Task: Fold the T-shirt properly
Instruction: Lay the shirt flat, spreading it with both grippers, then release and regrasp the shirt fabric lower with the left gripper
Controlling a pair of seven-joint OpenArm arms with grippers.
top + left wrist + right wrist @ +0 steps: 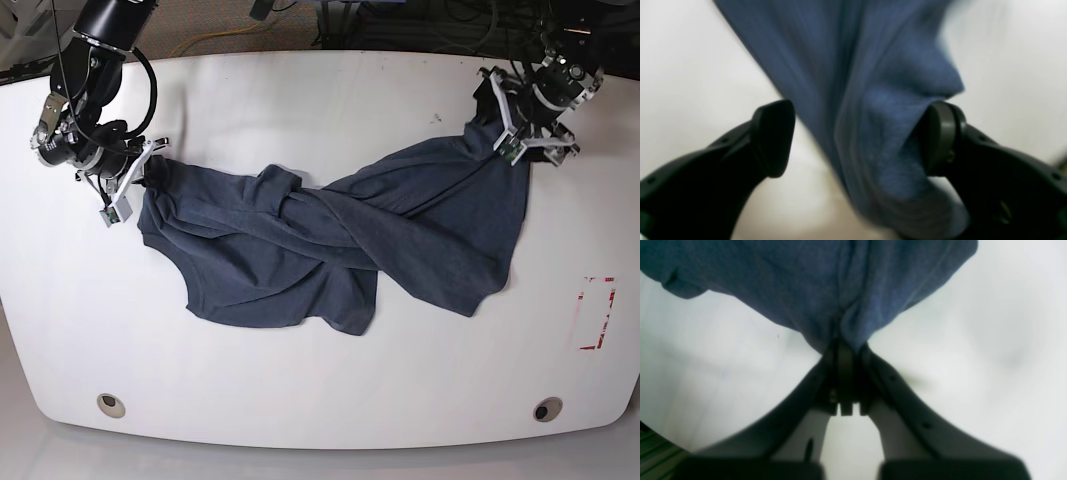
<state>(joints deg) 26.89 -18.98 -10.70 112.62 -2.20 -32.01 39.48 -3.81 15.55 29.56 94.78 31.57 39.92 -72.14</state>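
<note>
Between the spread black fingers of the left gripper [857, 136], a hanging fold of the dark navy-blue heathered cotton T-shirt [853, 83] runs down through the gap. In the left wrist view the jaws stand wide apart and released; the cloth lies against the inner face of one finger pad [940, 133] and stands clear of the other, so nothing is pinched there. The picture is blurred, and the fold trails past the fingers toward the bottom edge.

At the other end, the right gripper [845, 350] is clenched on a bunched edge of the cloth, its two fingers pressed together with the fabric gathered into tight pleats right at the tips. Above the tips the cloth fans out wide, with a rolled hem showing to one side.

From the base view, the left gripper [515, 130] sits at the far right corner of the garment, and the right gripper [140, 165] holds the far left corner. Between the two, the T-shirt [330, 245] stretches across the white table [320, 400] in a twisted band: the middle is wrung into diagonal folds, with a loose panel spreading below each end. Beyond the left gripper, nearer the table's edge, a small red-and-white marking [595, 312] lies on the surface, well apart from the cloth. Two round metal fittings [111, 404] sit near the table's front edge.
</note>
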